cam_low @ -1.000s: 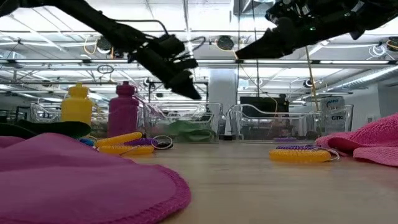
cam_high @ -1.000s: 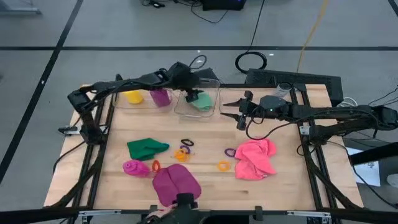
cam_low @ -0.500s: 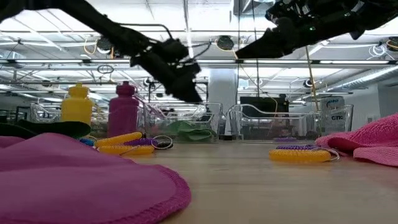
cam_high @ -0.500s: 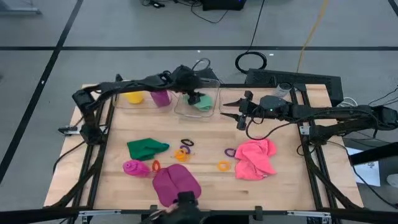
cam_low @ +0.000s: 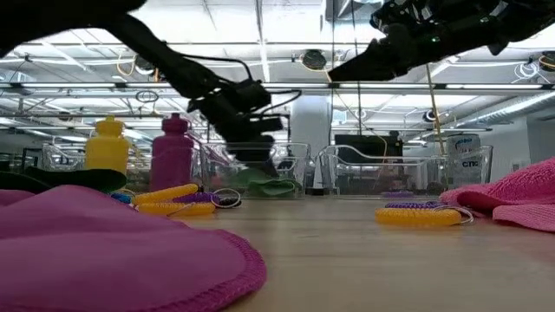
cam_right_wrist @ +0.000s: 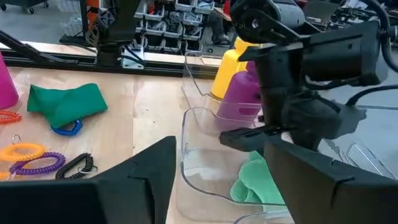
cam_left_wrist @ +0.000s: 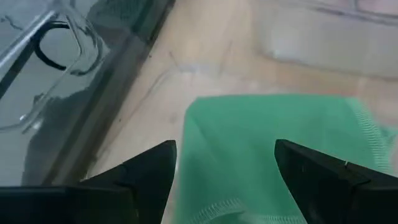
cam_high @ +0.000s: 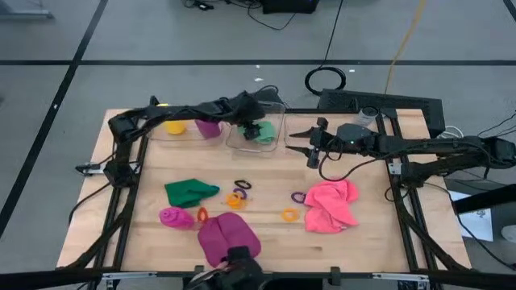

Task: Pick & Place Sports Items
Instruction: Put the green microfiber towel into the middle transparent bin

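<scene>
A light green cloth (cam_high: pixel 264 134) lies on the floor of the middle clear bin (cam_high: pixel 278 119) at the table's far side. My left gripper (cam_left_wrist: pixel 224 155) is open and reaches down into that bin, its fingers on either side of the cloth (cam_left_wrist: pixel 280 124) and just above it. Whether they touch the cloth I cannot tell. In the low view the left gripper (cam_low: pixel 257 161) hangs just over the cloth (cam_low: pixel 270 185). My right gripper (cam_high: pixel 300 142) hovers open, high over the table, right of the bin. A yellow bottle (cam_high: pixel 172 126) and a purple bottle (cam_high: pixel 209 126) stand in the left bin.
On the table lie a dark green cloth (cam_high: pixel 190 192), a magenta bottle (cam_high: pixel 172 217) on its side, a magenta cloth (cam_high: pixel 227 238), a pink cloth (cam_high: pixel 330 205) and several small rings (cam_high: pixel 239 194). Another clear bin (cam_low: pixel 390 169) stands farther right.
My left gripper has gone down into the middle bin toward the light green cloth, tipping to point more steeply down; its fingers stay open. The cloth lies where it was.
</scene>
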Robot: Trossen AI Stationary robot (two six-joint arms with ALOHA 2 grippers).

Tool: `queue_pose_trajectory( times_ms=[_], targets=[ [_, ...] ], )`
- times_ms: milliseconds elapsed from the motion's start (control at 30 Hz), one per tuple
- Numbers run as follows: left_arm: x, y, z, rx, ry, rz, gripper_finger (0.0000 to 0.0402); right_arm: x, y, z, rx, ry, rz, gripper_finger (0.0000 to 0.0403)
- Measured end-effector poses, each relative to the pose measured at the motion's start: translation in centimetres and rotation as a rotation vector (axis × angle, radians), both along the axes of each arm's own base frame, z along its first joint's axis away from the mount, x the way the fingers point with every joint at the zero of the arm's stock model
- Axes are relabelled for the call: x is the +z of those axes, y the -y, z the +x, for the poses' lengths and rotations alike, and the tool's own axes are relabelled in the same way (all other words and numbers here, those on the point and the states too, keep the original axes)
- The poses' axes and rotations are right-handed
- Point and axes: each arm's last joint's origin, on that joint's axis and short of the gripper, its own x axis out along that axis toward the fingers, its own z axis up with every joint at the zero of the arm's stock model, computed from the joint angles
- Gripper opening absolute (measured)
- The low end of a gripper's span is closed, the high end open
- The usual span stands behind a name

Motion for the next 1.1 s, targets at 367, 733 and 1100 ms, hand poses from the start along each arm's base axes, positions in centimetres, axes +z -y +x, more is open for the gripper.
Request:
queue_pose_trajectory(
  times_ms=[367, 733, 1100],
  targets=[
    [-2.0, 0.1, -0.1, -0.028, -0.077, -0.04, 0.0232, 0.0, 0.0, 0.0, 0.0, 0.003, -0.001, 0.0176],
    [1.4, 0.3, 1.9, -0.046, -0.034, 0.06, 0.0232, 0.0, 0.0, 0.0, 0.0, -0.004, 0.001, 0.0176],
    [9.9, 3.8, 3.6, -0.259, -0.003, 0.014, 0.0232, -0.1, 0.0, 0.0, 0.0, -0.014, 0.002, 0.0176]
  ],
)
